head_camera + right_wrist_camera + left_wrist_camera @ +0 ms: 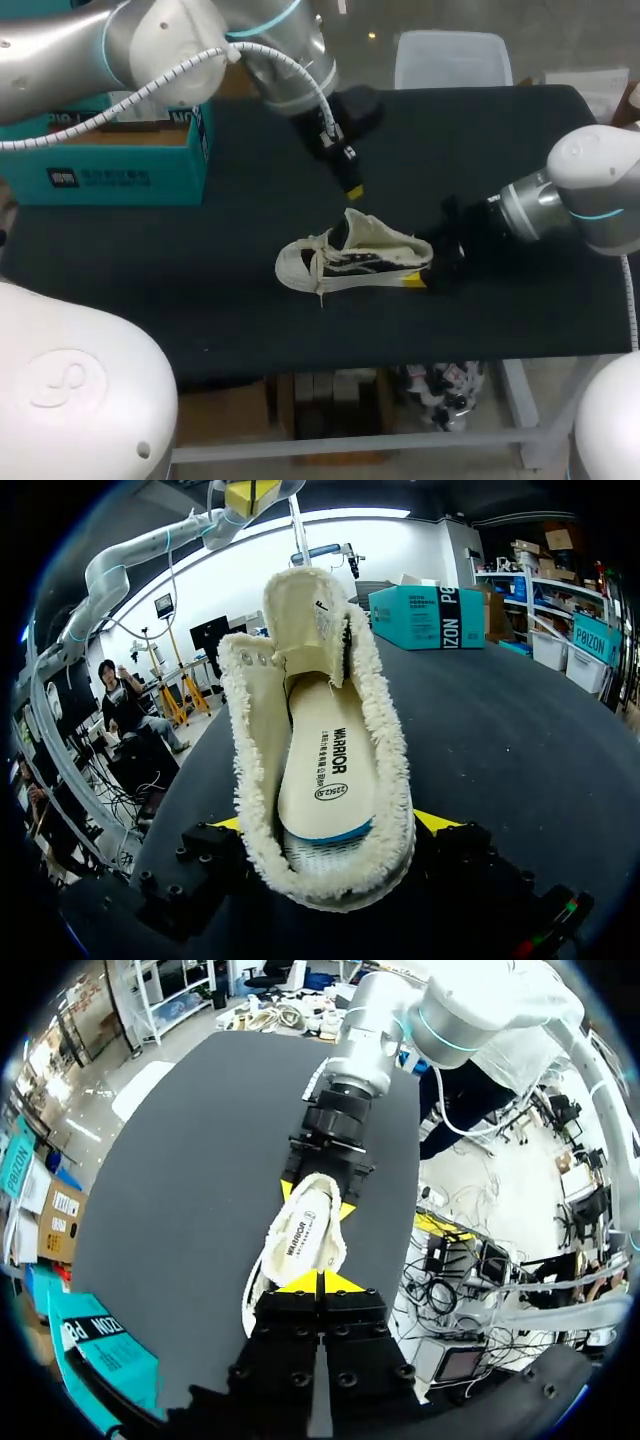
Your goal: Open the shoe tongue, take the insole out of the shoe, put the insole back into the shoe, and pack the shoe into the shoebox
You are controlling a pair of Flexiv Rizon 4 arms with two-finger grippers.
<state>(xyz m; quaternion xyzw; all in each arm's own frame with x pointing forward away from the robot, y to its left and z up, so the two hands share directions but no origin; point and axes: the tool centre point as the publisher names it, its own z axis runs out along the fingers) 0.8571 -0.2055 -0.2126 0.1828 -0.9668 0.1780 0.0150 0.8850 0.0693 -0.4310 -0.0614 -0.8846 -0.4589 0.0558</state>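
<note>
The shoe (350, 258) sits near the middle of the counter (200, 310), toe to the left, heel to the right. The insole (325, 770) lies inside the shoe. The right claw (420, 278) is at the heel, one finger pressing each side. The left claw (353, 190) hangs just above and behind the shoe's opening. The shoebox (120, 165) stands at the counter's far left.
</note>
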